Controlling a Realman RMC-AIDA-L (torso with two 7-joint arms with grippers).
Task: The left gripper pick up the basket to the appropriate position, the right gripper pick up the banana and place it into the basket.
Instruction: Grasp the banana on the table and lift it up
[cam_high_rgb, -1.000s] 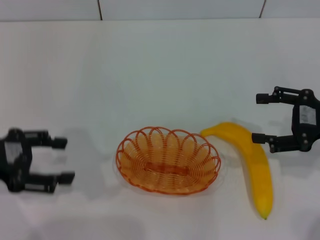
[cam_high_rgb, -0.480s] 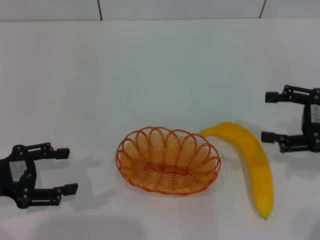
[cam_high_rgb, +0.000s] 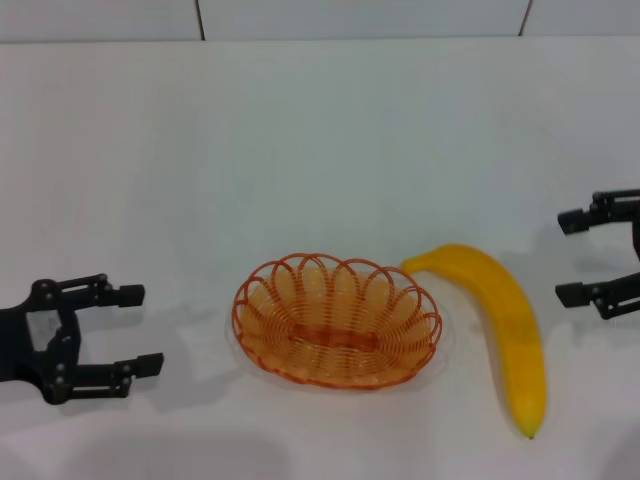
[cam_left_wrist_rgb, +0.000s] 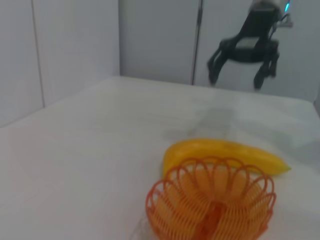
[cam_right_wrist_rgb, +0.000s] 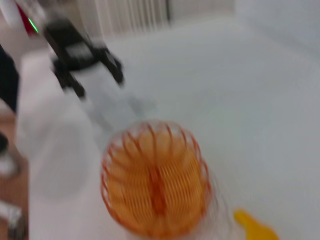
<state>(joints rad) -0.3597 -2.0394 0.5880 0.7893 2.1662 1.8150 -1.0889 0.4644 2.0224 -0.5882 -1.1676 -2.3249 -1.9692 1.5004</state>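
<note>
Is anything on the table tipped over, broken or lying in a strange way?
Nothing stands out. The basket sits upright and empty on the table, and the banana lies whole beside it, toward the right gripper. The left gripper and the right one are open, clear of both.

Head looks down; wrists face inward, low, seemingly; all share basket (cam_high_rgb: 337, 321).
</note>
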